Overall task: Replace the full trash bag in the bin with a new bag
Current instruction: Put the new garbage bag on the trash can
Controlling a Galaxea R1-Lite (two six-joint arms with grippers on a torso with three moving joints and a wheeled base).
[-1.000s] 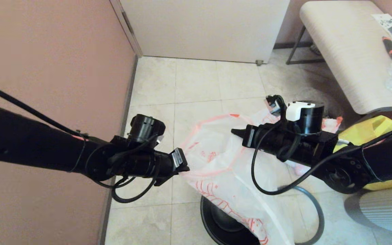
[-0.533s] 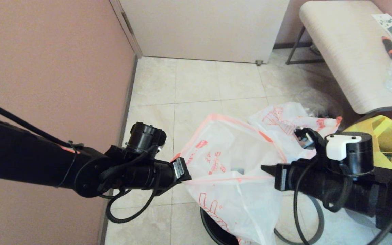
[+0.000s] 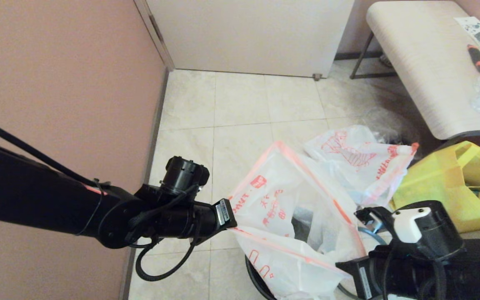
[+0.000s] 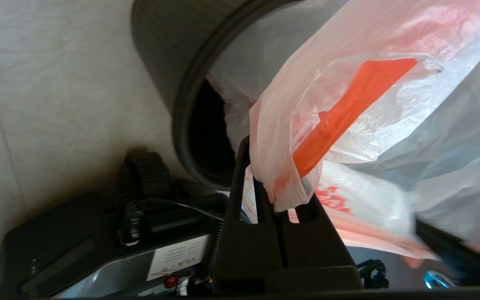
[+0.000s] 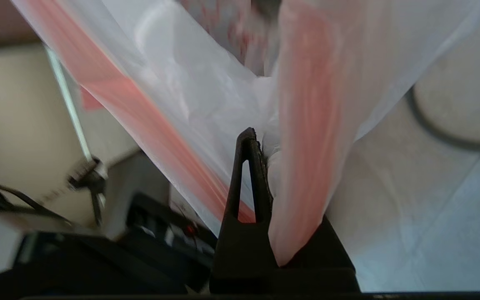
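Observation:
The new bag [image 3: 273, 200], thin white plastic with red-orange print and pinkish edges, hangs stretched open between both grippers above the black bin [image 3: 253, 271], which shows at the bottom edge of the head view. My left gripper [image 3: 232, 220] is shut on the bag's left edge, which the left wrist view shows bunched between the left gripper's [image 4: 277, 183] fingers beside the bin's [image 4: 161, 62] wall. My right gripper [image 3: 342, 266] is shut on the opposite edge; the right gripper [image 5: 273, 175] pinches pinkish film of the new bag [image 5: 206, 83]. The full trash bag [image 3: 348, 154] lies on the floor behind.
A yellow fabric tote [image 3: 452, 179] sits to the right of the full bag. A pale bench [image 3: 423, 62] with clutter stands at the back right. A pink wall [image 3: 56, 83] runs along the left. A thin grey hoop [image 5: 436, 133] lies on the tiled floor.
My right gripper has pulled back toward me and downward with its edge, spreading the bag's mouth wider. The left gripper has barely moved, and the bag hangs lower over the bin.

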